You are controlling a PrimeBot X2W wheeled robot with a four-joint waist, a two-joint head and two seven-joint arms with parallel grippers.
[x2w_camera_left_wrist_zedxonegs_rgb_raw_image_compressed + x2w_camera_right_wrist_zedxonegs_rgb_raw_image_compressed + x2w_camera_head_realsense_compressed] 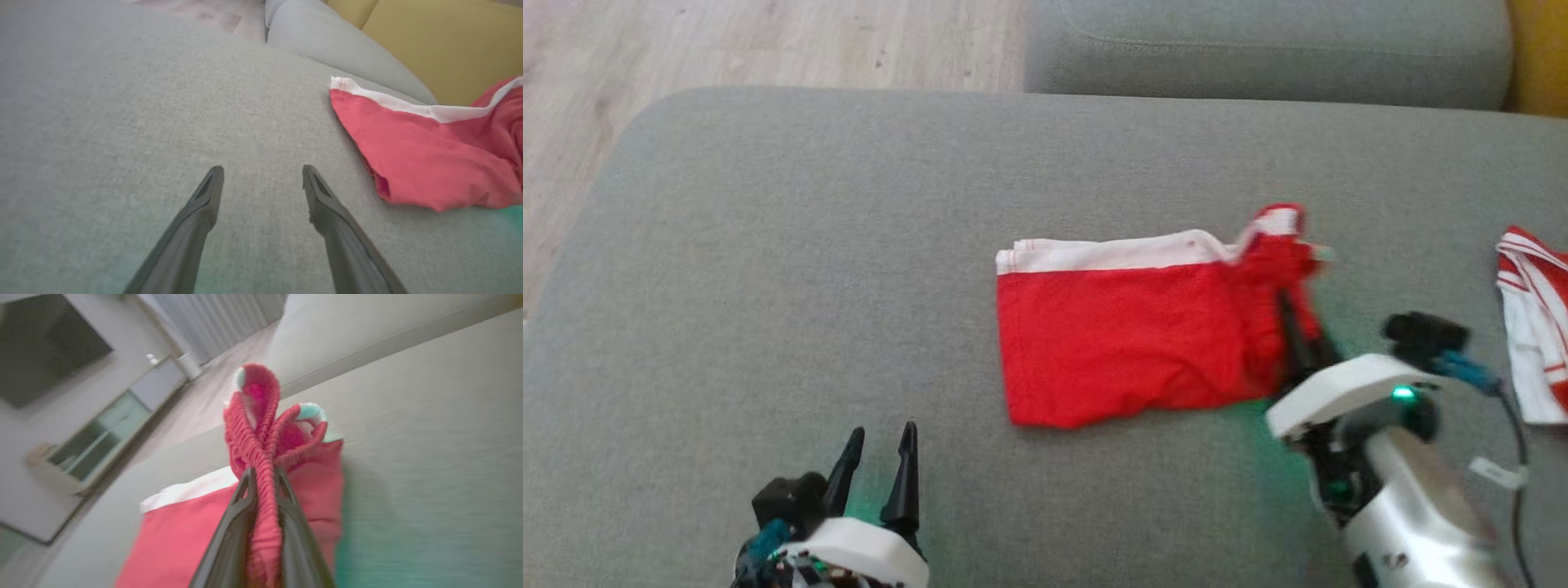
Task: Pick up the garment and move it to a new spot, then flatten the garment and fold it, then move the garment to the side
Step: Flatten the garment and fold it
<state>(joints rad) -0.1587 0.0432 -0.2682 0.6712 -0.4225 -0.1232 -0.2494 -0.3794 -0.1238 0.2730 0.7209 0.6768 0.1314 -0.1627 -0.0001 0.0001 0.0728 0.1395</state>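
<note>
Gripping the right end of the red garment (1127, 335), the right hand (1289, 314) is clenched on bunched fabric at centre-right of the frame. The garment's long axis runs left to right across the grey sofa seat (792, 245). The left hand (880, 437), released, sits at lower left, well apart from it. Open seat lies leftward; a striped cloth (1531, 318) crowds the right edge.
</note>
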